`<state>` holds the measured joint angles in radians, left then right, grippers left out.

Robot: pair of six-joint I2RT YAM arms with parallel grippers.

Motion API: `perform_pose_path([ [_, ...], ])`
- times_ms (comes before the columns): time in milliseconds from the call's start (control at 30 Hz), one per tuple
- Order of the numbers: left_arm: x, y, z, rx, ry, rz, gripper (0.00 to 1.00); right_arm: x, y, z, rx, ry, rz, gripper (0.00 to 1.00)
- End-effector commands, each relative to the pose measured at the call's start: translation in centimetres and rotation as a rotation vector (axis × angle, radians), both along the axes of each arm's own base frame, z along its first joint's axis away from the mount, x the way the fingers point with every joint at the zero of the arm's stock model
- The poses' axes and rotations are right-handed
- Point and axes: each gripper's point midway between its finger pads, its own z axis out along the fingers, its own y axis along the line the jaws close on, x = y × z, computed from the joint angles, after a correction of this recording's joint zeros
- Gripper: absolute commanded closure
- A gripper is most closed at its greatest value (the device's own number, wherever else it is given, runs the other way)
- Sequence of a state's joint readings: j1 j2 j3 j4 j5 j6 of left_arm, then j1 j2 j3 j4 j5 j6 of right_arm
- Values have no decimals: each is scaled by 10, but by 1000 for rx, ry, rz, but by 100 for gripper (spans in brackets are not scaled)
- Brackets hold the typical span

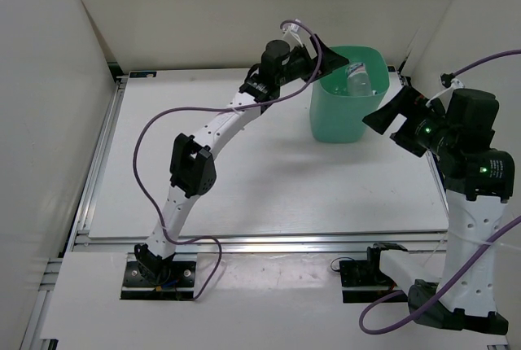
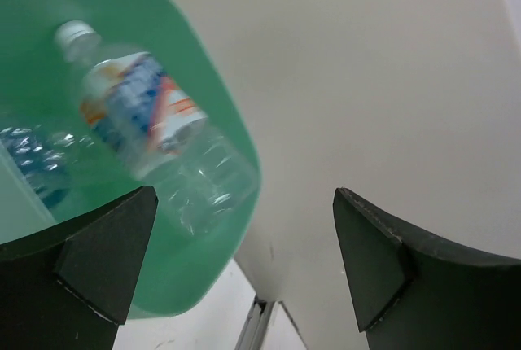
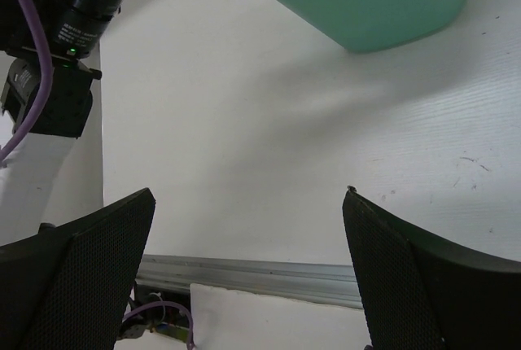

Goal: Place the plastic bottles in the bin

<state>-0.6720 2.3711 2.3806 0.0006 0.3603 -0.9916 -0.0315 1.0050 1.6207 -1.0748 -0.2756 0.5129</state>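
Left gripper [image 2: 246, 197] wide open, empty, above bin [image 2: 175, 285] rim. Labelled bottle [image 2: 146, 122] inside bin, near worktop [image 1: 244, 195] far right corner. Right gripper [image 3: 248, 203] also wide open, empty, beside bin. Risk: either arm clips rim, tips bin, bottle spills.
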Motion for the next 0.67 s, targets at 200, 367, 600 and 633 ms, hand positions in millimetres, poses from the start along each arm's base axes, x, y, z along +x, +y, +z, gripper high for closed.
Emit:
perform_pose_path([
  [200, -19, 48, 52, 47, -119, 30, 0, 3, -6, 2, -9, -17, -43, 0],
  [367, -47, 105, 45, 200, -198, 116, 0, 5, -15, 6, -50, 9, -77, 0],
  [600, -128, 252, -34, 511, -144, 474, 0, -1, -20, 5, -72, -6, -95, 0],
  [633, -136, 271, -44, 540, -126, 529, 0, 0, -22, 1, -78, 3, -105, 0],
])
